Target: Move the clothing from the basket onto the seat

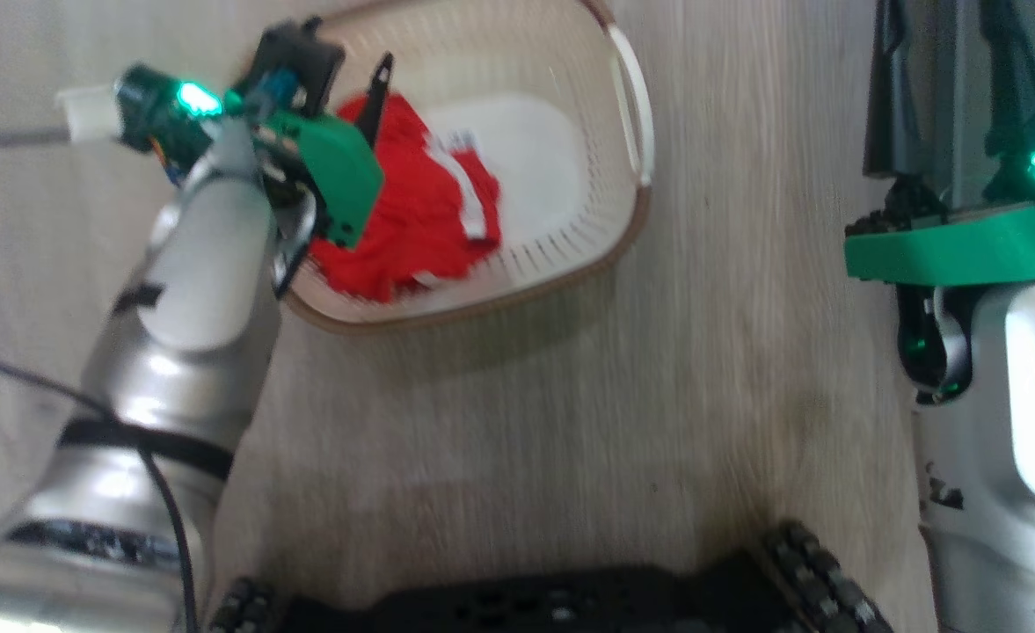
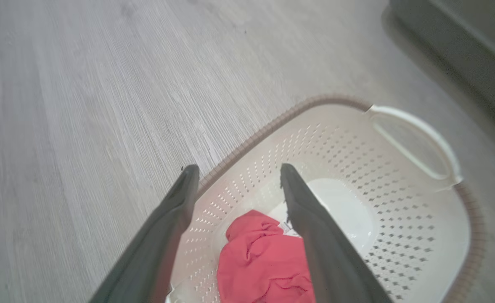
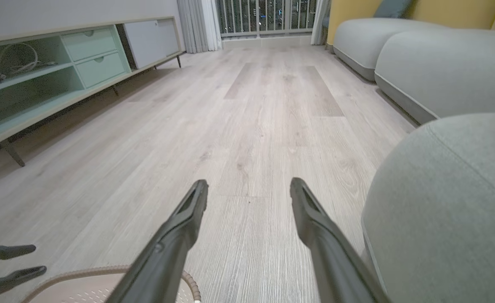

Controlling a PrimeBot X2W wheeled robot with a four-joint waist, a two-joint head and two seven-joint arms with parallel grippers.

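Your left gripper (image 2: 239,168) was open, empty, over basket (image 2: 348,168); clothing (image 2: 260,261) lay just below it. Right gripper (image 3: 249,183) was open too, by seat (image 3: 449,202), farther off.

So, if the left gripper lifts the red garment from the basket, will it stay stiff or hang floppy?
Probably floppy: the red garment lies crumpled in soft folds, so it should sag and trail below the left gripper. It looks light, being thin cloth. A trailing end might drag over the basket rim.
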